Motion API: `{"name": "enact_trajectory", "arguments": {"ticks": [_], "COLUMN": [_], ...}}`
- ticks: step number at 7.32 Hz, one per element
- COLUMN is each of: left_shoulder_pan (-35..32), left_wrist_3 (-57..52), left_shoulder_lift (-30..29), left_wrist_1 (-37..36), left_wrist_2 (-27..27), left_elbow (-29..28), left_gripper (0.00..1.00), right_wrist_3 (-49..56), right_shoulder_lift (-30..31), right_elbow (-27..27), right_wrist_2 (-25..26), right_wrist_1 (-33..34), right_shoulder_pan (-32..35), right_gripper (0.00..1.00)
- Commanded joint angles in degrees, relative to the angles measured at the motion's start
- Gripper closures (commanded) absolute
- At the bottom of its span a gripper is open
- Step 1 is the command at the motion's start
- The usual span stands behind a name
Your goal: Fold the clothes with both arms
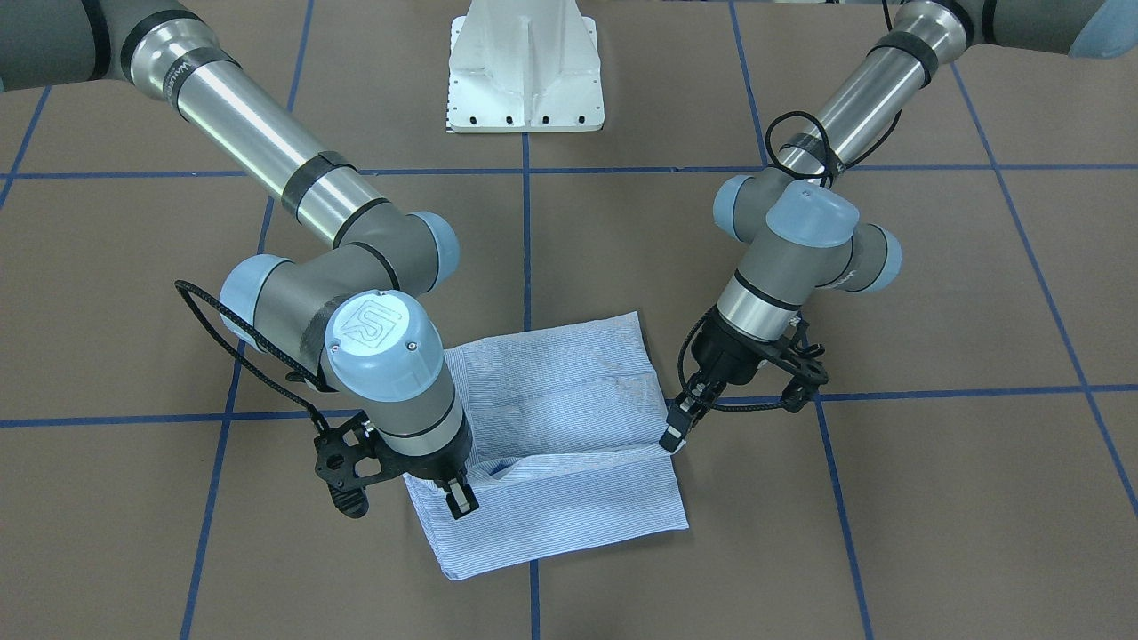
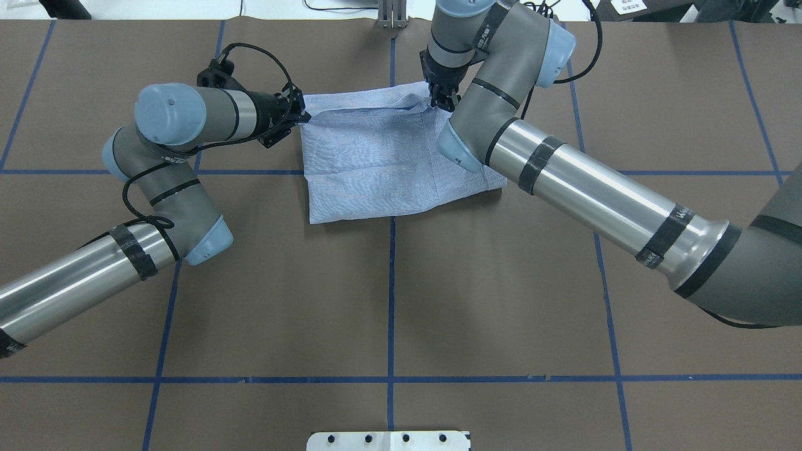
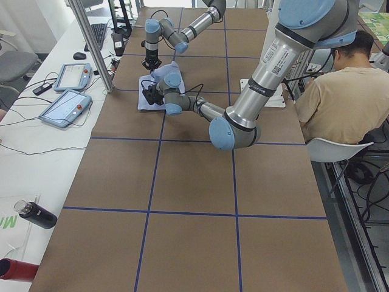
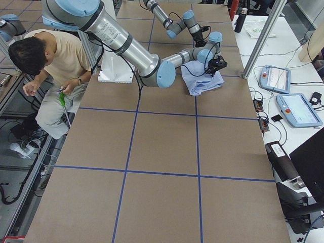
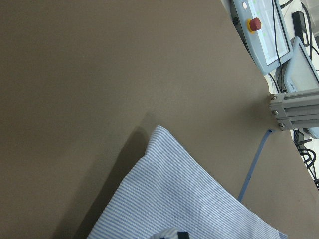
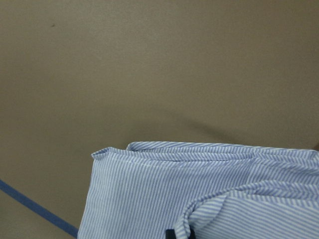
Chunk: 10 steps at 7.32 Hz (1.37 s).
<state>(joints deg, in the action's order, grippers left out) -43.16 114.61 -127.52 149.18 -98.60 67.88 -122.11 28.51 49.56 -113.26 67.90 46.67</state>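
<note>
Found the light blue-and-white striped shirt (image 1: 569, 391) folded small between left claw (image 1: 673, 436) and right claw (image 1: 460, 500), both pinching its edge. Judged one fold remaining.

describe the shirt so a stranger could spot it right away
On the brown table gridded with blue tape, look in front of the white pedestal base. Between the left gripper and right gripper lies the shirt, folded, finely blue-and-white striped, the only fabric there.
</note>
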Motion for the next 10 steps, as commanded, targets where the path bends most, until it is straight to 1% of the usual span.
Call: {"name": "enact_trajectory", "arguments": {"ticks": [1, 2, 4, 5, 6, 7, 8, 9, 10], "left_shoulder_pan": [-1.31, -2.1, -3.51, -3.6, -3.68, -4.38, -4.65, -5.52, -6.57], "left_wrist_3": [0.0, 0.0, 0.09, -0.09, -0.87, -3.75, -6.91, -11.38, -18.47], "left_shoulder_lift": [-1.06, -1.15, -1.24, -1.24, -1.24, -0.37, 3.47, 8.03, 11.29], "left_wrist_1": [0.59, 0.59, 0.59, 0.59, 0.59, 0.33, -0.2, -0.29, -0.38], "left_wrist_2": [0.25, 0.25, -0.02, -0.28, -1.32, -4.12, -8.59, -11.33, -13.53], "left_elbow": [-2.57, -2.83, -2.58, -2.23, -1.79, 0.48, 6.16, 11.96, 15.84], "left_gripper": [0.45, 0.4, 0.4, 0.4, 0.4, 0.4, 0.4, 0.4, 0.39], "right_wrist_3": [0.03, -0.06, 0.73, 0.73, 2.04, 3.53, 6.59, 11.93, 17.73], "right_shoulder_lift": [-2.93, -3.2, -3.29, -0.24, 5.79, 7.42, 9.7, 11.03, 13.3], "right_elbow": [-3.84, -3.94, -3.42, 0.85, 9.33, 11.5, 14.31, 15.12, 15.91], "right_wrist_2": [1.55, 1.82, 0.86, -0.8, -0.99, -1.43, -1.61, -1.7, -1.96], "right_wrist_1": [-0.31, -0.75, -0.66, -0.66, -0.66, -0.49, -0.49, -0.31, -0.23], "right_shoulder_pan": [0.7, 2.01, 2.73, 2.64, 2.46, 2.29, 2.29, 2.81, 3.42], "right_gripper": [0.0, 0.0, 0.0, 0.0, 0.0, 0.0, 0.0, 0.0, 0.0]}}
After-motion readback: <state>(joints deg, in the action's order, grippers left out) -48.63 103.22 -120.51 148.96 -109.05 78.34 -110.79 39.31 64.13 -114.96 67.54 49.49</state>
